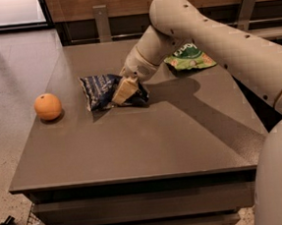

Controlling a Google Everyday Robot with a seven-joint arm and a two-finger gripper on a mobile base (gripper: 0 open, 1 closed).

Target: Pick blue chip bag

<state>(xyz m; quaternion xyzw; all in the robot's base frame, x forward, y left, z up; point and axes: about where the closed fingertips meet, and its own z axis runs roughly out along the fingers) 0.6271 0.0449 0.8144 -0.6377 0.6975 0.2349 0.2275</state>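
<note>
Foil of this kind should be light, crinkly and slippery (easily crushed), so a pinch on a raised fold suits it. The blue chip bag (97,88) lies mid-table (134,149), right of the orange (48,106). The gripper (124,92) sits on its right half; whether it has hold cannot be told.

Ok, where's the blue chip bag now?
The blue chip bag lies on the table, orange to its left, green bag behind-right; the gripper is on its right end.

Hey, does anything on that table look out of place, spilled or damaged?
Nothing stands out. The blue chip bag lies crinkled on the table with the gripper down on its right part. The orange and green snack bag sit apart; nothing spilled.
</note>
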